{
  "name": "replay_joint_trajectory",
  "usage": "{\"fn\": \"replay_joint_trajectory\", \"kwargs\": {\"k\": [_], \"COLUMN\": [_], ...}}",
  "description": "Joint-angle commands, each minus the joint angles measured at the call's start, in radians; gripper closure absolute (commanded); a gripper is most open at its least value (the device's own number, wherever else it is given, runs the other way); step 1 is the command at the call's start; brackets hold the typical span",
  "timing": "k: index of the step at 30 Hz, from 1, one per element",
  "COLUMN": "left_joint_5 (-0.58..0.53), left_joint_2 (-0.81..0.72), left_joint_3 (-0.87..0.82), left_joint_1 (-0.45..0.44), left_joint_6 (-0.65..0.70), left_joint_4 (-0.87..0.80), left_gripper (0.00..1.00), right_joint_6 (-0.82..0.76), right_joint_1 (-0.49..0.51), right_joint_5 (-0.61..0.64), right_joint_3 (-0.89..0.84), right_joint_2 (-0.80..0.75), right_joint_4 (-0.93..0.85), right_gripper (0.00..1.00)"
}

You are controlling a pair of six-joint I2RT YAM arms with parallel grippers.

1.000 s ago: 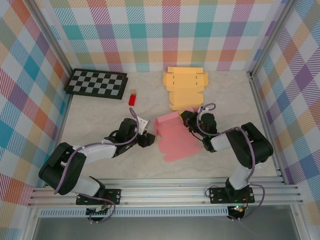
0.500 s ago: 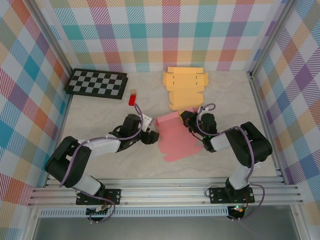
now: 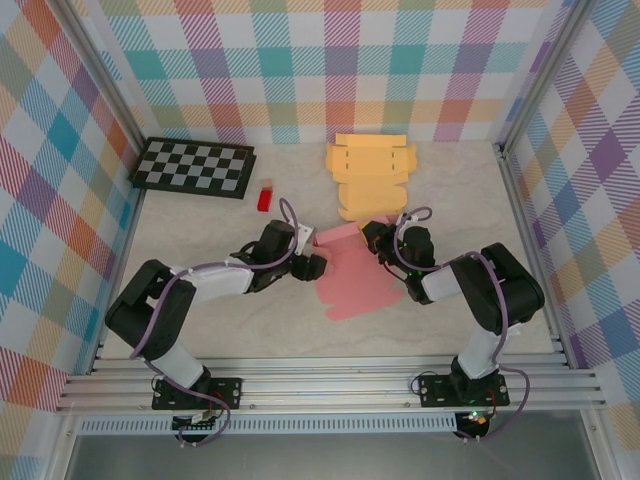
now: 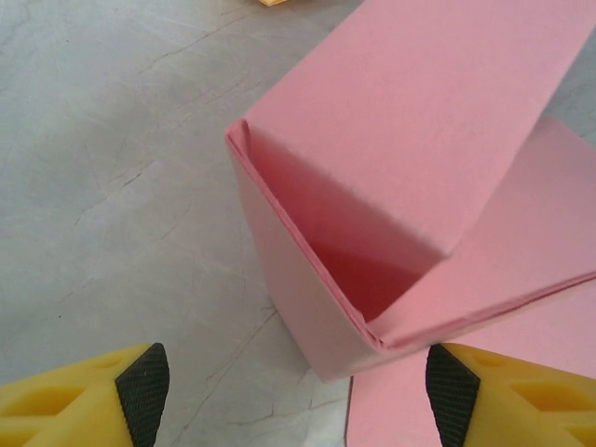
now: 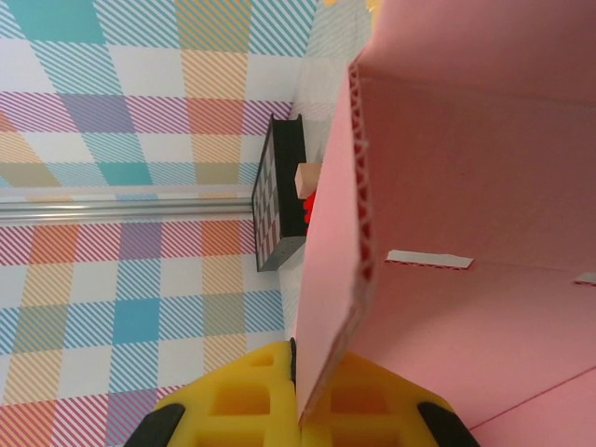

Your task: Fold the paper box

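Well, the pink paper box [image 3: 352,275] lay near the middle of the table [image 3: 200,320], between the two arms. Most of it was a flat sheet. In the top view its long axis ran roughly from the near edge toward the far wall and leaned a little to the left at the far end. At that far end one part was folded up into a raised wall.

In the left wrist view the paper box [image 4: 391,186] showed a standing corner with an open hollow that pointed toward the camera, and the flat sheet went away to the right. The left gripper [image 3: 312,265] was at the left side of the box, just beside this folded part. Its jaws stood wide apart [image 4: 298,391], with the black pads [image 4: 142,391] far to each side and the corner just ahead of them. I saw nothing held between them. Whether the right pad touched the flat sheet, I could not tell.

The right gripper [image 3: 375,240] was at the far right side of the box. In the right wrist view its yellow fingers [image 5: 233,400] were closed [image 5: 298,410] on the corrugated edge of a raised pink panel [image 5: 466,186], so it held the box there.

Farther out, a yellow flat blank [image 3: 370,175] lay just beyond the pink box. A small red block [image 3: 265,198] and a checkerboard [image 3: 195,167] lay toward the far left corner.
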Motion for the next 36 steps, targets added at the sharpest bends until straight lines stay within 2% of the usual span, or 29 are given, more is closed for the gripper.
{"fn": "replay_joint_trajectory", "kwargs": {"k": [1,5,14,30,33,36], "left_joint_5": [-0.114,-0.216,-0.361,-0.410,-0.418,-0.425], "left_joint_2": [0.040,0.100,0.176,0.238,0.244,0.249], "left_joint_3": [0.057,0.128,0.220,0.243,0.246,0.254], "left_joint_1": [-0.030,-0.059,-0.072,-0.089,-0.090,-0.090], "left_joint_6": [-0.045,-0.051,-0.048,0.006,0.004,-0.017], "left_joint_4": [-0.034,-0.101,-0.171,-0.003,0.021,0.025], "left_gripper": [0.25,0.25,0.25,0.32,0.36,0.46], "right_joint_6": [-0.007,-0.005,-0.004,0.032,0.037,0.044], "right_joint_1": [-0.002,-0.002,-0.002,-0.003,-0.003,-0.002], "right_joint_5": [-0.027,-0.030,-0.043,-0.045,-0.043,-0.038], "right_joint_3": [-0.013,-0.011,-0.013,0.002,0.006,0.009], "right_joint_2": [0.023,0.025,0.027,0.068,0.074,0.077], "right_joint_4": [0.056,0.058,0.054,0.021,0.017,0.008], "right_gripper": [1.00,1.00,1.00,1.00,1.00,1.00]}}
